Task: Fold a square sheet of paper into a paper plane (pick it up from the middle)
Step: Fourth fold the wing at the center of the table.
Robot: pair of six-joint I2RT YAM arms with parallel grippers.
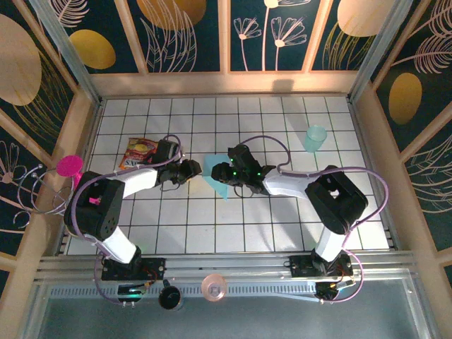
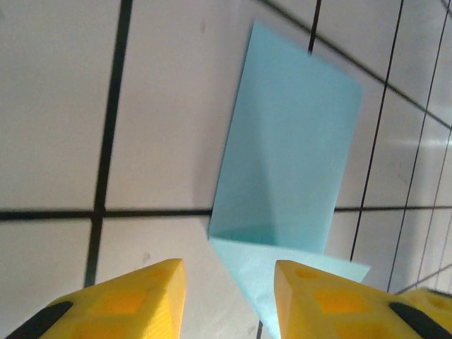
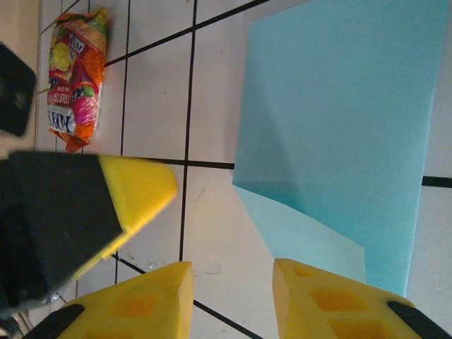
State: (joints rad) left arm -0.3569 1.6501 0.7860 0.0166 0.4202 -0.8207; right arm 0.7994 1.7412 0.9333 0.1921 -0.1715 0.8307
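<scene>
Mid-table, between the arms: 1 sheet of paper (image 2: 289, 155), part-folded, flat on table (image 1: 282, 233), loose flap nearest the tips. Left claw (image 2: 227, 274) & right claw (image 3: 233, 272) both part-open, gripping nothing (about equally close). Long axis runs fwd from each. Also 1 snack bag (image 3: 74, 78), 1 cup (image 1: 315, 138).

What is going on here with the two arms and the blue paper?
Two robot arms are working on a paper plane. They meet at mid-table over the light-blue paper, which lies on the tiled table with a fold creased in it. The left gripper and the right gripper both point at the paper, jaws open and holding nothing. A snack bag and a teal cup sit off to the sides, untouched.
</scene>
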